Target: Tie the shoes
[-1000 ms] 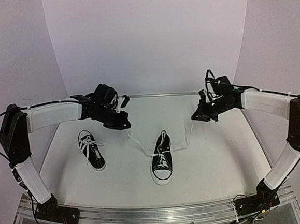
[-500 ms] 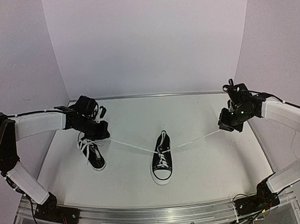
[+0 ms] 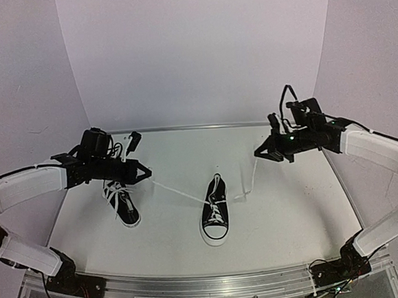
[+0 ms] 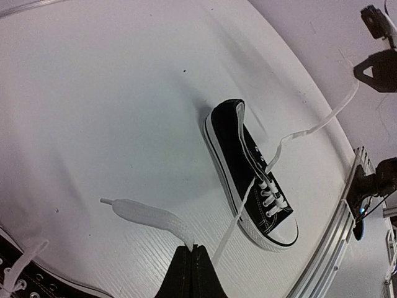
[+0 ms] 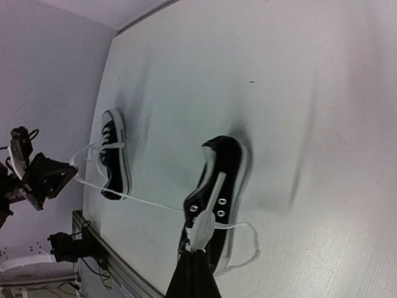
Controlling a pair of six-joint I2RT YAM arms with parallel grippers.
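Left gripper: at the middle left of the overhead frame, lifted off the table. We see its fingers pressed together on the left lace end.

Left lace end: it runs as a straight white line down and to the right from those closed tips to the eyelets of the centre shoe. In the left wrist view, a short flat tail lies free beyond the pinch.

Right gripper: in the upper right of the overhead frame, also raised. We see its tips clamped on the right lace end.

Right lace end: it drops almost straight down from the tips, then bends left to the centre shoe with a slack loop beside it.

Centre shoe: it stands upright on its sole at the lower centre of the overhead frame, toe cap towards the bottom edge. We place it between the two grippers, below both and touched by neither.

Second shoe: lower left of the overhead frame, just below the left gripper, laces loose. We cannot tell whether the two touch.
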